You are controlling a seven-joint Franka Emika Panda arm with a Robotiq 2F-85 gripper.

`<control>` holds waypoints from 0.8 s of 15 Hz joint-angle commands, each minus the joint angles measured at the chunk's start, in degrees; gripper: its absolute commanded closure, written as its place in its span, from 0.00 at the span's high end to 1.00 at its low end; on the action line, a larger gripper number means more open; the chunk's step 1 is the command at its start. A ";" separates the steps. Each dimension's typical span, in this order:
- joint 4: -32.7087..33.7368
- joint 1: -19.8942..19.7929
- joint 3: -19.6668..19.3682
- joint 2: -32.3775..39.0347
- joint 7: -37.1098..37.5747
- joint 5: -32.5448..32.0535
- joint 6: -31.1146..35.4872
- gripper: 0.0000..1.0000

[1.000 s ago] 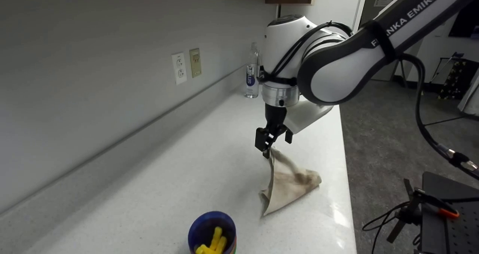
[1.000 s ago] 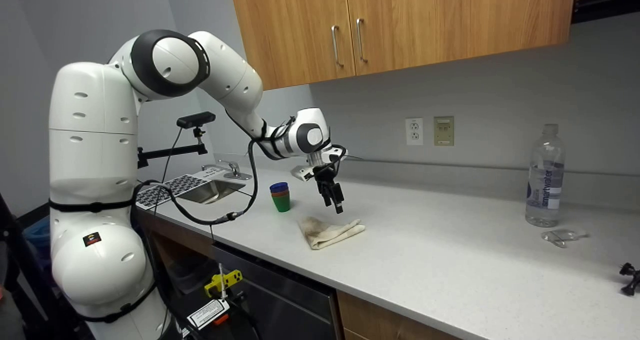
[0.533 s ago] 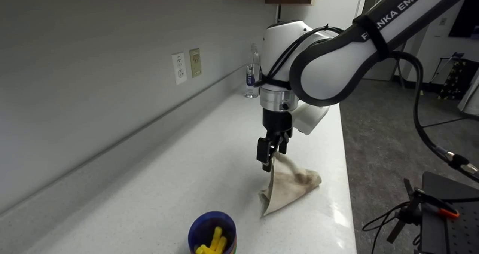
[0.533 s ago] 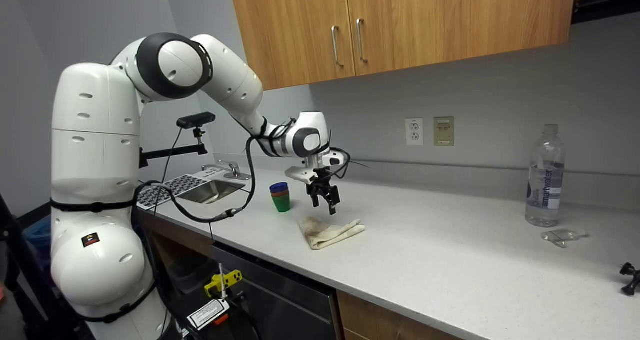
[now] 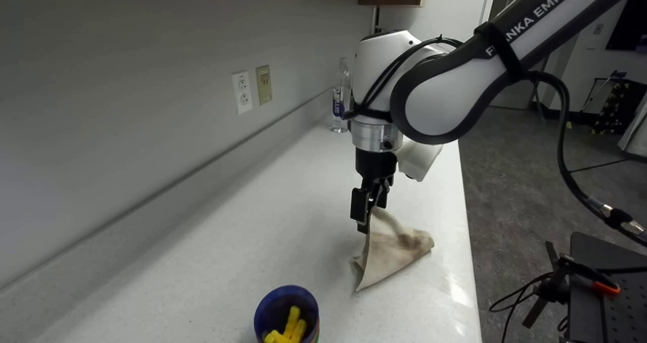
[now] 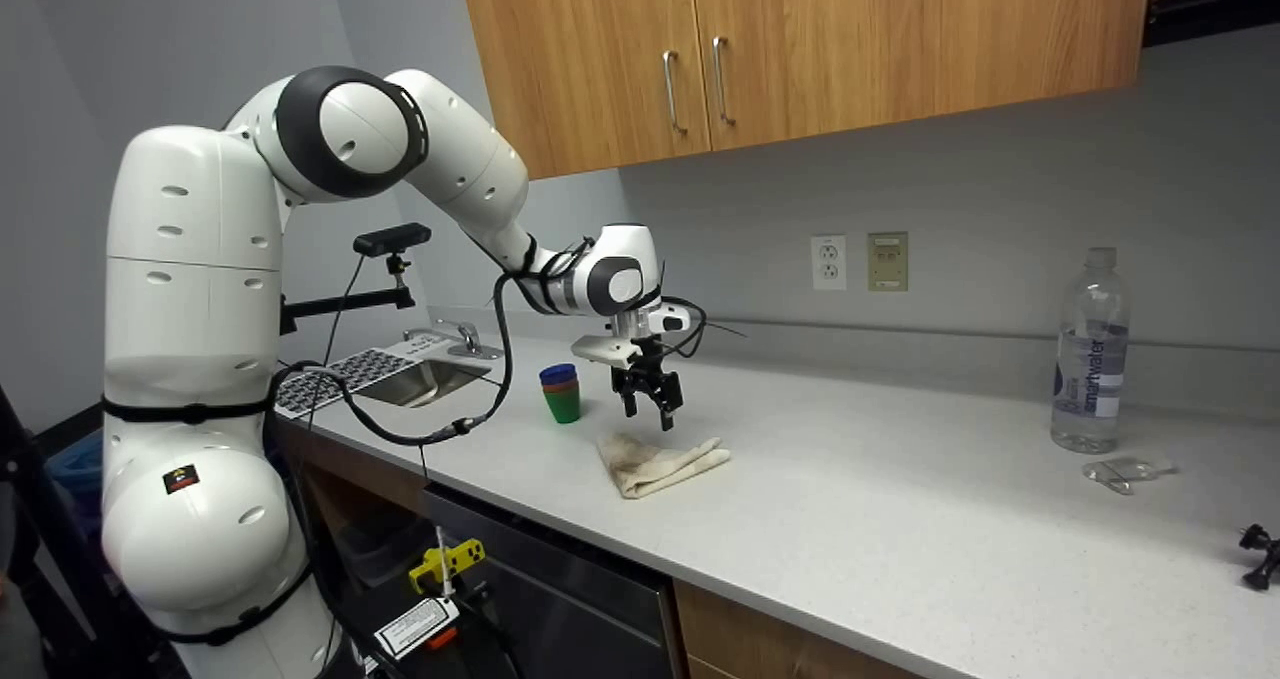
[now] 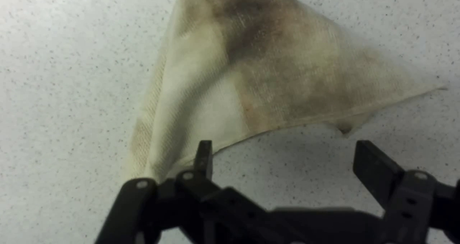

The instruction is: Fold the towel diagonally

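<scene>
The pale counter (image 6: 900,519) stretches out beneath the jaws. On it, below and mostly ahead of them in my wrist view, the towel (image 7: 287,71) lies in a rough triangle with layers showing down one side. I judge the diagonal fold largely done; squaring uneven edges may be left. My gripper (image 7: 284,147) hangs over the near edge, fingers spread, holding nothing. A small tip of cloth (image 7: 354,120) pokes out ahead of the gap between them.
</scene>
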 commanded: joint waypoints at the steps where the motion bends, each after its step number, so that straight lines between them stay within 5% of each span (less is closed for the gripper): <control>1: 0.12 0.00 0.00 -0.01 -0.04 0.02 -0.18 1.00; 12: -8.35 0.92 -0.87 -10.24 2.92 -6.98 0.37 1.00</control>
